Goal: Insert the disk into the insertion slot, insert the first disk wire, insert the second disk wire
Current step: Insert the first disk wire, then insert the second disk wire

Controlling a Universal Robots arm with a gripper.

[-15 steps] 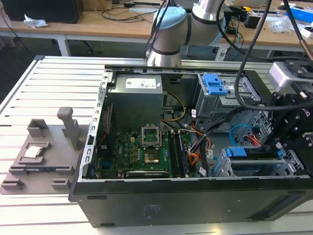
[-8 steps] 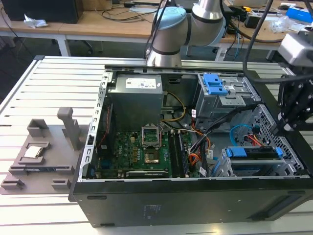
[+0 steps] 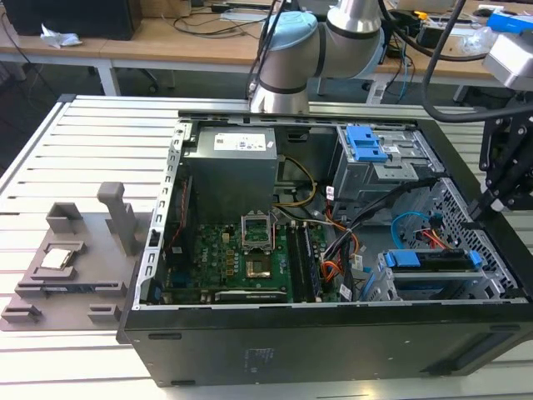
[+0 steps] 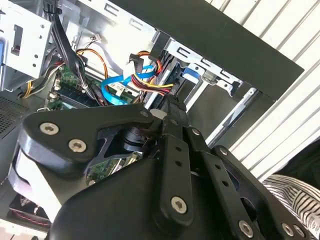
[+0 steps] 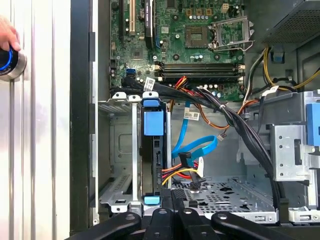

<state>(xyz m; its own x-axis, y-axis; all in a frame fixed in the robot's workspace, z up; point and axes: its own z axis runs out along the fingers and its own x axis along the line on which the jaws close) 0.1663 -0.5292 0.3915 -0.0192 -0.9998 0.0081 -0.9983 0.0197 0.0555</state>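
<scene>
The disk [image 3: 433, 260] sits in its blue carrier inside the insertion slot [image 3: 398, 287], the low silver cage at the case's front corner. In the first wrist view the disk [image 5: 152, 150] stands edge-on between the slot's walls [image 5: 120, 196]. A blue flat wire [image 5: 197, 148] and a red-yellow-black wire bundle [image 5: 180, 175] end close beside it; I cannot tell if either is plugged in. My gripper [image 5: 172, 196] hovers just off the disk's end, fingers together and holding nothing. It hangs over the case's front edge, beside the slot [image 3: 491, 204]. In the second wrist view its tip [image 4: 172, 107] points at the wires [image 4: 145, 80].
A taller cage with a blue latch [image 3: 366, 143] stands behind the slot. The motherboard [image 3: 241, 258] and power supply [image 3: 231, 171] fill the case's other half. A grey fixture [image 3: 75, 258] lies on the slatted table. A hand [image 5: 7, 35] rests on a blue-ringed button.
</scene>
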